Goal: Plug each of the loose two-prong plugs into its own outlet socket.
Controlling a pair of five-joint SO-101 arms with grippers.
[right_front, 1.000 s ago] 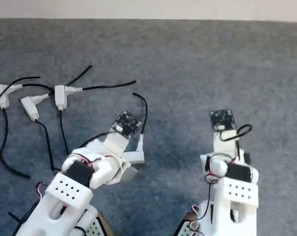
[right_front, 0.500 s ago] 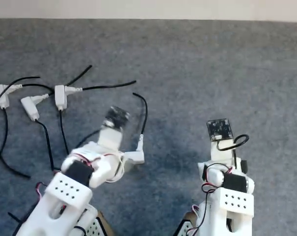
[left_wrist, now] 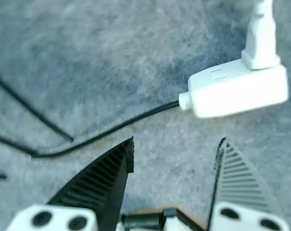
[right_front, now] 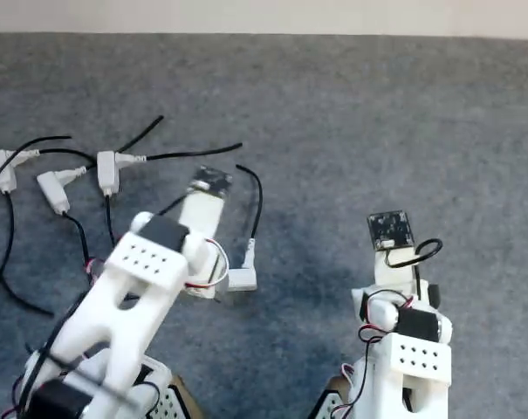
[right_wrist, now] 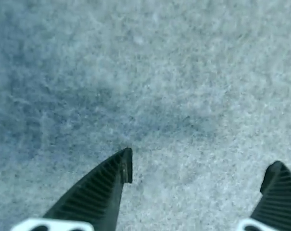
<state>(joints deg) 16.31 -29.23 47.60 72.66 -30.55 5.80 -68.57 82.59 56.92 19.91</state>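
Lying just beyond left gripper [left_wrist: 177,141], socket [left_wrist: 236,89], seemingly plugged

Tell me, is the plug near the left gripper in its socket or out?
In: the plug sits flush against the white socket, no prongs showing. The left gripper is open, apart from it.

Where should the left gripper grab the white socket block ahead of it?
Probably mid-body, across the long sides of the socket block, coming down from above with the open left gripper. It lies flat on the carpet, cord at one end and a plug at the other, leaving the middle free.
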